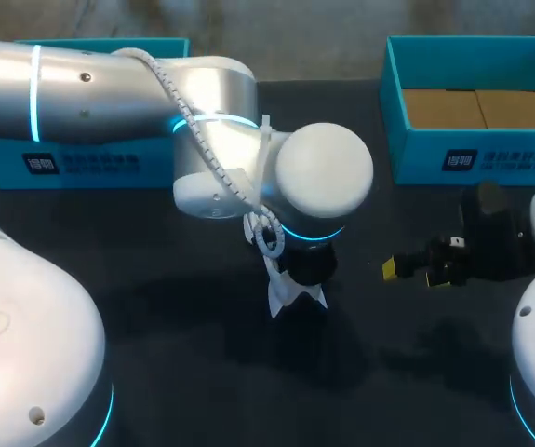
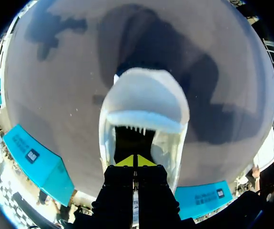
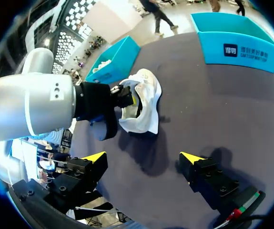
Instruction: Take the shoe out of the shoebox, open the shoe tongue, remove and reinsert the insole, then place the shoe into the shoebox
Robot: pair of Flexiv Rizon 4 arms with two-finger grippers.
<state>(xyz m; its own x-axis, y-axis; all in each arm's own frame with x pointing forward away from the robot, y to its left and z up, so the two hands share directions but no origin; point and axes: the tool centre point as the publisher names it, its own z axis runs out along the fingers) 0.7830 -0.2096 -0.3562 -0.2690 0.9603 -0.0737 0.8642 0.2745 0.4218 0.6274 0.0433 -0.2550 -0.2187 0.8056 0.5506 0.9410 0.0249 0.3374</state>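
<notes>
The left gripper (image 2: 133,161) is clenched, its yellow tips pressed together inside the mouth of the white fabric shoe (image 2: 146,100); I cannot tell whether anything thin is pinched between them. In the head view the shoe stands on the dark table (image 1: 155,298) at the frame's centre, under the left arm's wrist and outside both boxes. The right gripper (image 3: 144,157) hangs released, fingers wide apart, at the head view's right middle, well apart from the shoe. An open teal cardboard shoebox (image 1: 393,112) sits upper right, and a second teal box (image 1: 81,163) sits upper left.
</notes>
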